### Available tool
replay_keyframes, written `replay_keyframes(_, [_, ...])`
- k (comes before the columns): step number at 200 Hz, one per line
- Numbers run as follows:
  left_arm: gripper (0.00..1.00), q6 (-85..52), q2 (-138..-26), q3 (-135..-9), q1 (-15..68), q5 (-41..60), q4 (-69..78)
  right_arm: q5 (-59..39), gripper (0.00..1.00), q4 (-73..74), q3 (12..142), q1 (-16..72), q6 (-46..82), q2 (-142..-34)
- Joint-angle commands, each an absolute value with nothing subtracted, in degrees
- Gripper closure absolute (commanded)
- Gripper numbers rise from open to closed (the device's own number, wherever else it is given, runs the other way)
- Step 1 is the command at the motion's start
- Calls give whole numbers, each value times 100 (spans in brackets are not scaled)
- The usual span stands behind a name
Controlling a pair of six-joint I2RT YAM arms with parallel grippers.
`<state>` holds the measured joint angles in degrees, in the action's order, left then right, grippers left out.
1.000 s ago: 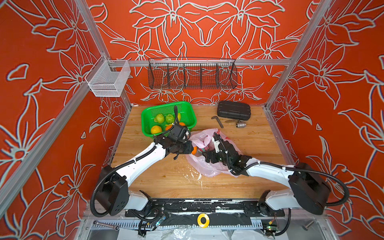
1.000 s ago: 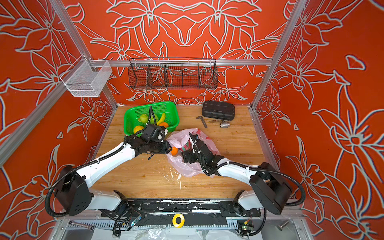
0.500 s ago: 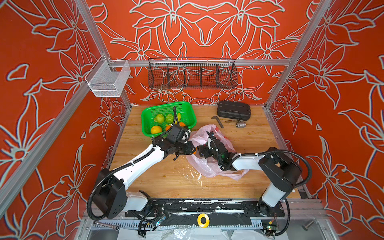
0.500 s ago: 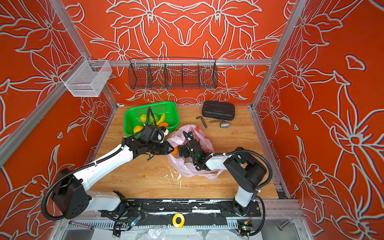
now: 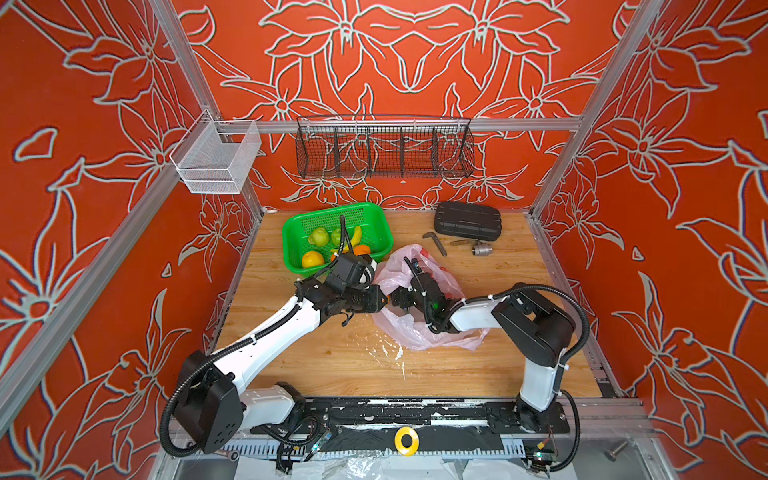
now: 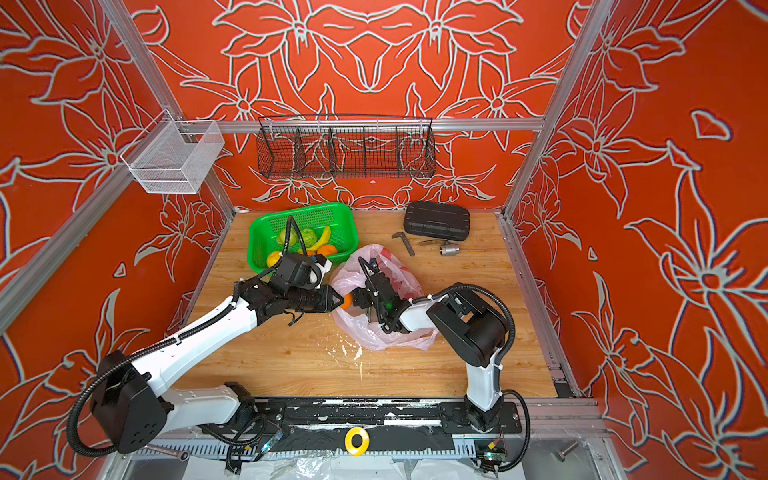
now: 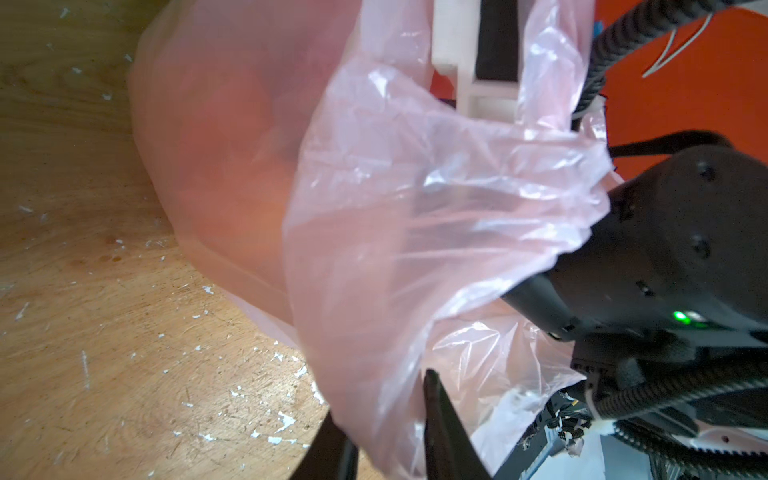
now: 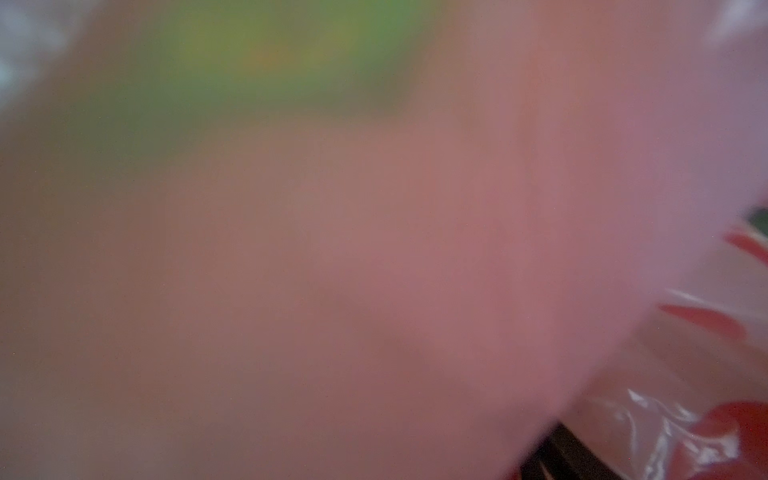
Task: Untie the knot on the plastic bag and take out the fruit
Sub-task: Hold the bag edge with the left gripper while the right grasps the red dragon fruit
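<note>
This is a robot test cell in a lab rather than a lived-in room. Aluminium framing [image 5: 519, 124] boxes in a wooden desk [image 5: 353, 357], and the walls are printed red floral sheeting [image 5: 415, 54]. One white-and-black arm [image 5: 270, 340] at lower left and another [image 5: 536, 382] at lower right stand on a black rail [image 5: 415, 415] along the bottom edge, with cables trailing. A wire basket [image 5: 384, 149] hangs mid-frame.

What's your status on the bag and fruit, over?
Left gripper jaws pinching plastic bag film. Right gripper in bag mouth, jaws unreadable. Orange between the grippers. Film blinds right wrist view.
</note>
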<state>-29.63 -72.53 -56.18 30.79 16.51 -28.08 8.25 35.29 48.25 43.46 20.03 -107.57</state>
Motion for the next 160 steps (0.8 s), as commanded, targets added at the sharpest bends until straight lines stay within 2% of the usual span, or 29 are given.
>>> replay_keyframes(1, [69,-2989,-7165,-5564,3050,1521,-2883,487,37,3299,4817,4323,1882,-10611])
replay_keyframes(56, [51,-3048,-7224,-5584,3007,1189,-2900,209,46,3059,4228,4316,1830,-9722])
replay_keyframes(126, [48,-2990,-7467,-5839,2955,1233,-2796,135,48,1719,3650,4330,1893,-8117])
replay_keyframes(160, [40,-2866,-7427,-5863,2955,1562,-2612,69,48,1172,3330,4328,2152,-7306])
